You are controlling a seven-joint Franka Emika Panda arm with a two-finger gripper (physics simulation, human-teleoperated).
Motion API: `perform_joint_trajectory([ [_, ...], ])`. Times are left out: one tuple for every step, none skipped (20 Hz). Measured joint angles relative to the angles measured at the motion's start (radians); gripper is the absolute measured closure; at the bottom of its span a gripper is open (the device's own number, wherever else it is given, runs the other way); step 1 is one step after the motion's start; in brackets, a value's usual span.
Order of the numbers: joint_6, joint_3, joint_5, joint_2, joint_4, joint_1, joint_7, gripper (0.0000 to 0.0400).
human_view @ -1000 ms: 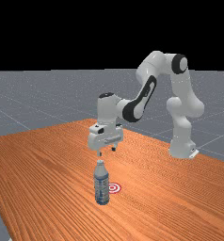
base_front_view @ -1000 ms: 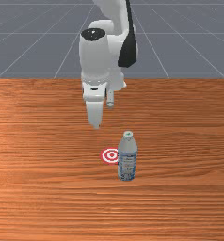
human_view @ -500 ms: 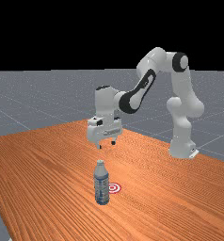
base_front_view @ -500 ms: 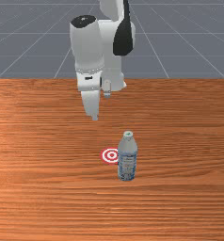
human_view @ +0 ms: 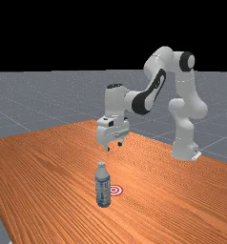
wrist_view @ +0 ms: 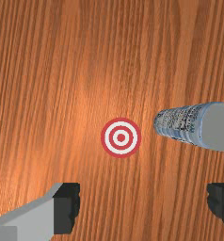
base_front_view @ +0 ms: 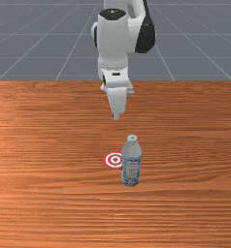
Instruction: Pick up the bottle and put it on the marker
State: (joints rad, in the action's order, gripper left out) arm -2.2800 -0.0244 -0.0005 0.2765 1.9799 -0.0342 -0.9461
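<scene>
Far view: the bottle (human_view: 103, 186) stands on the wooden table (human_view: 48, 190) with the round red-and-white marker (human_view: 117, 190) just beside it toward the far view's right, partly behind it. The bottle is upright, its long axis vertical and its cap pointing up; the gripper (human_view: 113, 147) hangs above, well clear of the cap, its fingers spread apart. Front view: the bottle covers the marker's edge on the front view's right, so the two overlap from here; the neck narrows upward and the axis looks vertical. The gripper is farther back than the bottle. Wrist view: the fingers stand wide apart, the table's grain visible between them. The marker is in full sight; the bottle's base is near it, not touching, and its grey shoulder rises toward the camera.
</scene>
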Motion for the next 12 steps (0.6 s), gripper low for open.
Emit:
perform_joint_trajectory([
  [0.000, 0.004, 0.000, 0.000, 0.000, 0.011, 0.056, 0.0000],
  [-0.004, 0.010, -0.020, 0.001, 0.001, 0.021, 0.088, 0.0000],
  [0.004, 0.020, -0.060, 0.011, -0.013, 0.034, 0.120, 0.0000],
  [0.010, 0.023, -0.071, 0.021, -0.028, 0.038, 0.129, 0.0000],
  [0.033, 0.038, -0.119, 0.048, -0.071, 0.057, 0.165, 0.0000],
  [0.047, 0.040, -0.118, 0.077, -0.115, 0.060, 0.163, 0.0000],
  [0.059, 0.038, -0.106, 0.104, -0.157, 0.058, 0.153, 0.0000],
  [0.065, 0.031, -0.081, 0.124, -0.187, 0.049, 0.134, 0.0000],
  [0.080, 0.036, -0.095, 0.148, -0.225, 0.056, 0.143, 0.0000],
  [0.079, 0.023, -0.058, 0.154, -0.233, 0.042, 0.116, 0.0000],
  [0.090, 0.035, -0.091, 0.168, -0.255, 0.056, 0.140, 0.0000],
  [0.097, 0.035, -0.088, 0.180, -0.274, 0.055, 0.137, 0.0000],
])
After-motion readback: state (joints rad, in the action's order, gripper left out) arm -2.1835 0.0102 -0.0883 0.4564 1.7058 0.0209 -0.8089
